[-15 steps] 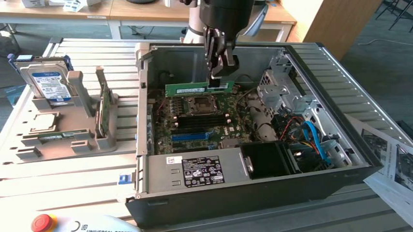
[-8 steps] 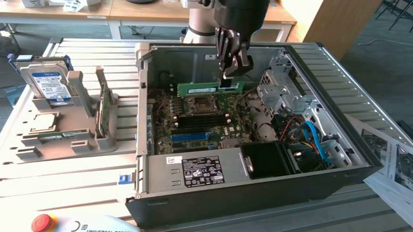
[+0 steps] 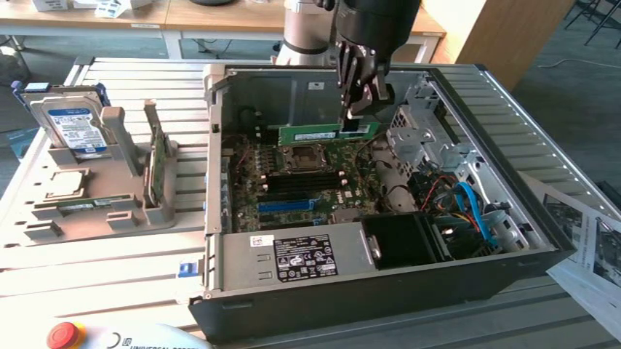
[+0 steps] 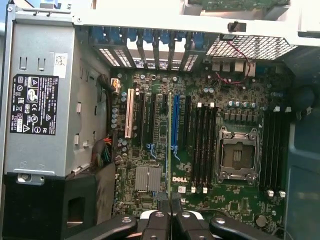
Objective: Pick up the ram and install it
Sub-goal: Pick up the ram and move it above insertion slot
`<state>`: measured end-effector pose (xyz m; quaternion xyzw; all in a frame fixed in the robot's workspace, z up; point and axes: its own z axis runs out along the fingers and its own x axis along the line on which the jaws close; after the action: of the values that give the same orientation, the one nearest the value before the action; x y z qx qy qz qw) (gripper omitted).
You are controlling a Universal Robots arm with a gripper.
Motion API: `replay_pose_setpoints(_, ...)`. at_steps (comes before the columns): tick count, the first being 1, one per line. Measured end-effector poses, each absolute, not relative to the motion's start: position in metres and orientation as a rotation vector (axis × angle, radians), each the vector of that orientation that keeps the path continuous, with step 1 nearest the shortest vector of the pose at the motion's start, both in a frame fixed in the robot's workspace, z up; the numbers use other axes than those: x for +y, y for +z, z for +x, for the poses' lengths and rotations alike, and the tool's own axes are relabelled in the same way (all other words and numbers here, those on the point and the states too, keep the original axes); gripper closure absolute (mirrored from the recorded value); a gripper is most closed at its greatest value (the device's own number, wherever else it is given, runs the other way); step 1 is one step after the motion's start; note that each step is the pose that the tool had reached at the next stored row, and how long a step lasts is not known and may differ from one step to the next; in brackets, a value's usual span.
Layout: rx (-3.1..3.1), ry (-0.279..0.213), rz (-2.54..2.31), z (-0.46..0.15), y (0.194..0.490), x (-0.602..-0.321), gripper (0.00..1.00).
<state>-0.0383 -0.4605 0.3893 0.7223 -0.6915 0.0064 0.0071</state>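
Fingers (image 3: 358, 93) of the gripper (image 3: 361, 116) are clenched on one end of the ram (image 3: 313, 134), held level above the far part of the motherboard (image 3: 291, 190). Step: positioning, not seated. Seating requires alignment over a memory slot (image 4: 203, 145).

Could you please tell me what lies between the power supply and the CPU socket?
In the wrist view, between the power supply and the CPU socket lie expansion slots and black memory slots.
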Motion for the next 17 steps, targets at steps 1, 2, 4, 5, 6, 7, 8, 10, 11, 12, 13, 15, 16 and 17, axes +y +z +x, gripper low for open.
replay_pose_setpoints(1, -2.163, 0.020, 2.259, -0.038, 0.389, -0.461, 0.88)
replay_pose_setpoints(2, -2.163, 0.020, 2.259, -0.038, 0.389, -0.461, 0.88)
replay_pose_setpoints(4, -2.163, 0.020, 2.259, -0.038, 0.389, -0.461, 0.88)
replay_pose_setpoints(5, -2.163, 0.020, 2.259, -0.038, 0.389, -0.461, 0.88)
replay_pose_setpoints(6, -2.163, 0.020, 2.259, -0.038, 0.389, -0.460, 0.88)
replay_pose_setpoints(7, -2.163, 0.020, 2.259, -0.038, 0.389, -0.460, 0.88)
replay_pose_setpoints(8, -2.163, 0.020, 2.259, -0.038, 0.389, -0.459, 0.88)
replay_pose_setpoints(10, -2.163, 0.020, 2.259, -0.038, 0.389, -0.457, 0.88)
replay_pose_setpoints(11, -2.163, 0.020, 2.259, -0.038, 0.389, -0.456, 0.88)
replay_pose_setpoints(12, -2.163, 0.020, 2.259, -0.038, 0.389, -0.455, 0.88)
replay_pose_setpoints(13, -2.163, 0.020, 2.258, -0.038, 0.389, -0.453, 0.88)
replay_pose_setpoints(15, -2.164, 0.020, 2.258, -0.038, 0.389, -0.450, 0.88)
replay_pose_setpoints(16, -2.164, 0.020, 2.258, -0.038, 0.389, -0.449, 0.88)
replay_pose_setpoints(17, -2.164, 0.020, 2.258, -0.038, 0.389, -0.447, 0.88)
